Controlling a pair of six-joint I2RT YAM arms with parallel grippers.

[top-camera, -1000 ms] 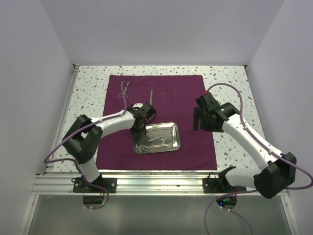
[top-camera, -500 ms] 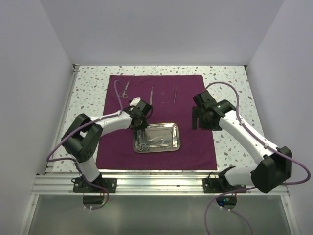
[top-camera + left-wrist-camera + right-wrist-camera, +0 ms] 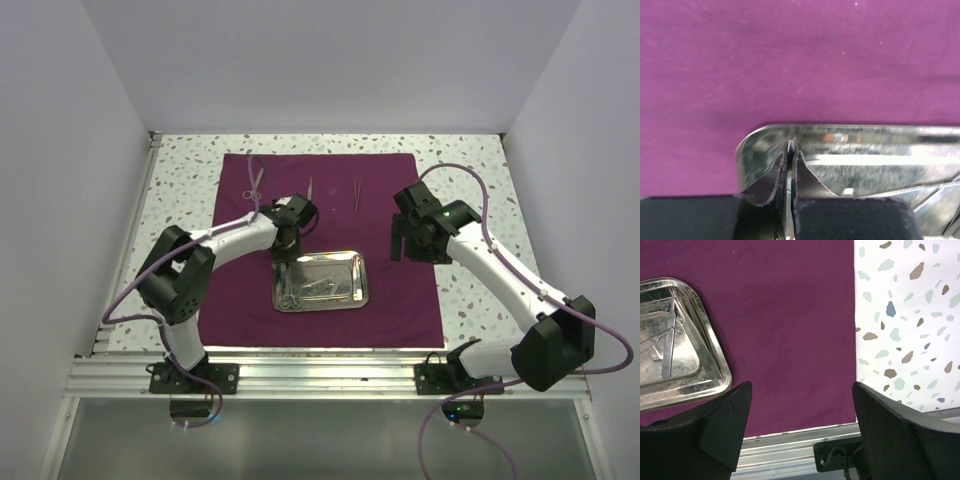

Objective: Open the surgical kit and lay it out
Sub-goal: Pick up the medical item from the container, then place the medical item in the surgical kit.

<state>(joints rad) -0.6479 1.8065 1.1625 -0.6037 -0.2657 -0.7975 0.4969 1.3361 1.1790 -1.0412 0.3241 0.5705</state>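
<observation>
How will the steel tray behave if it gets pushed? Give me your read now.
Likely stiff: the steel tray is shiny formed metal with a raised rim. It would probably slide rather than tip, being low and flat, though the purple cloth beneath may bunch. The loose instruments inside would probably shift and rattle.

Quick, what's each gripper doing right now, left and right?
Left gripper: jaws shut on a thin silver metal instrument.
Right gripper: jaws open wide, holding nothing.
</observation>
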